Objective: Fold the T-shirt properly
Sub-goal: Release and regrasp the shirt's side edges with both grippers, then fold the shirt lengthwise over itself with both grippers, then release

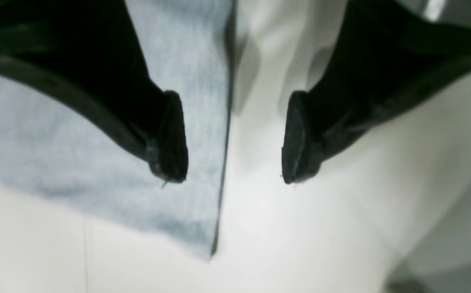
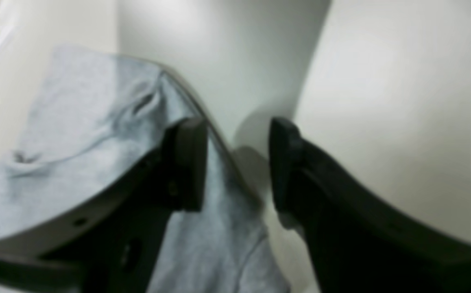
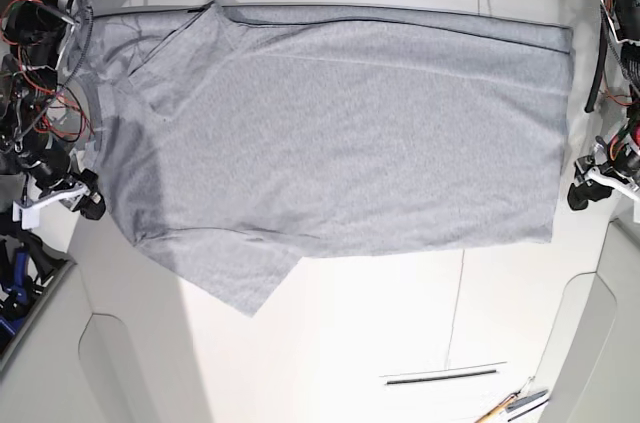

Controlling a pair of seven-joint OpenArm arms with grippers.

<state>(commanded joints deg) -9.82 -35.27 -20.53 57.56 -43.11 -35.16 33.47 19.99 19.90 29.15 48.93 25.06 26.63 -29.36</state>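
The left claw (image 1: pixel 234 138) stands wide open with nothing between its black pads. In the left wrist view, one pad hangs over grey cloth on the left of the frame, the other over bare white table (image 1: pixel 341 211) on the right, and a straight edge of the T-shirt (image 1: pixel 36 134) runs down between them.

The right claw (image 2: pixel 238 162) is also spread apart and empty. In the right wrist view, its left finger sits over rumpled grey fabric and its right finger over white table, with the shirt's edge curving through the gap.

In the base view, the T-shirt (image 3: pixel 340 133) lies spread flat across the upper half of the frame, plain side up, neck towards the left, one sleeve pointing to the lower left. The claws sit at its left and right ends.
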